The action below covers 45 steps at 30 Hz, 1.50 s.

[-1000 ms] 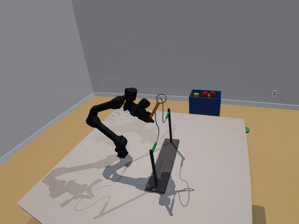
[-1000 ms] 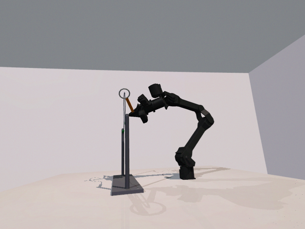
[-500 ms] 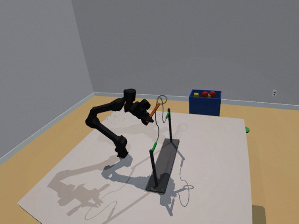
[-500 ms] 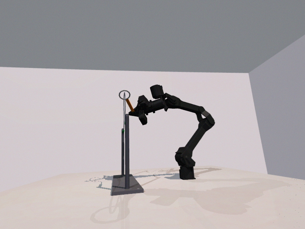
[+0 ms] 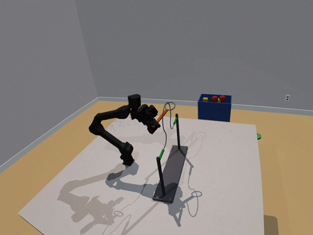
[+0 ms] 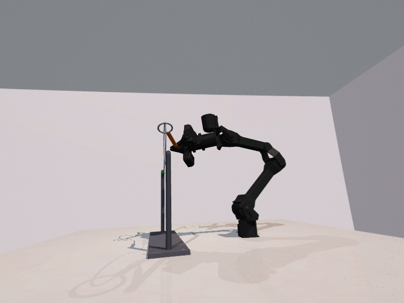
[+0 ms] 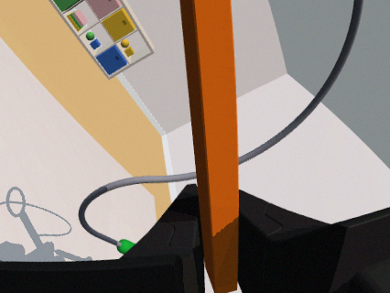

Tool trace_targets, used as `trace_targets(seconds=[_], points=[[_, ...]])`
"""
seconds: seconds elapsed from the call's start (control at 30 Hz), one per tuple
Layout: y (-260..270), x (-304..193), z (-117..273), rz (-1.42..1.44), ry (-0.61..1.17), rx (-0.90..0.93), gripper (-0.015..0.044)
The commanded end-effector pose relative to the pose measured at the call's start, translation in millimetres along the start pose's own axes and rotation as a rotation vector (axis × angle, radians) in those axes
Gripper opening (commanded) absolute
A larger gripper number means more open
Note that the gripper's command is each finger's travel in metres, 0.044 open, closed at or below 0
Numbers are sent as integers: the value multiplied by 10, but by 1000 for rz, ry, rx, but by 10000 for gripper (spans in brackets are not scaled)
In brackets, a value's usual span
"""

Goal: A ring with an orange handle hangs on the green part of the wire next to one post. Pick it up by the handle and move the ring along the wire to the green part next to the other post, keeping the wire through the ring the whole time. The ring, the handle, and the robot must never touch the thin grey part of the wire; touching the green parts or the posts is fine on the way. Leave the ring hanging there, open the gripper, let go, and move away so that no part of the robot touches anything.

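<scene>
Gripping: the gripper (image 5: 154,127) (image 6: 174,148) (image 7: 203,191) was pinched narrow on the orange handle (image 5: 162,115) (image 6: 172,139) (image 7: 217,114), which angled up and out past the fingertips.
Ring: up beyond the fingertips, at the handle's far end, and off both green bits. The ring (image 5: 174,104) (image 6: 158,127) looked to be around the wire (image 5: 166,136) (image 6: 164,146) near its high stretch, but I couldn't tell the gap.
Grey wire: ran past the fingertips and, from the wrist cam, crossed behind the handle. Couldn't tell how close, so a lazy wrist roll could've tapped it with the handle, imo.
Bend: the ring sat tilted, so sliding it without turning it to match the curve risked the rim clipping grey.
Fingers: dropping straight down could've pushed a fingertip into the wire's lower part.
Posts: both below the fingertips, the near post (image 5: 161,175) (image 6: 162,202) and far post (image 5: 177,131) (image 6: 168,198) as seen from the top. Couldn't tell which was the goal; letting go before green would've dropped the ring onto grey, game over.
</scene>
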State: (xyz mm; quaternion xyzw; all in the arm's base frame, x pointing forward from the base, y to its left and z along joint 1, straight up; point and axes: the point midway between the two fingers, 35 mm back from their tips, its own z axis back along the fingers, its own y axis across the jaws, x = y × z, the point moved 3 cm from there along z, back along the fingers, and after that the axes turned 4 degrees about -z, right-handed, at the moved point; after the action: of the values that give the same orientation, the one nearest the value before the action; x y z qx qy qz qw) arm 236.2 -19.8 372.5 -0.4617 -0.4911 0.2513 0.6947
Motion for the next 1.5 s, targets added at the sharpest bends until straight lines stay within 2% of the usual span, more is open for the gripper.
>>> trace_targets(seconds=[0.0, 1.47], points=[[-30, -10, 8, 43, -4, -33, -150], [-167, 18, 3, 557, -87, -307, -150]])
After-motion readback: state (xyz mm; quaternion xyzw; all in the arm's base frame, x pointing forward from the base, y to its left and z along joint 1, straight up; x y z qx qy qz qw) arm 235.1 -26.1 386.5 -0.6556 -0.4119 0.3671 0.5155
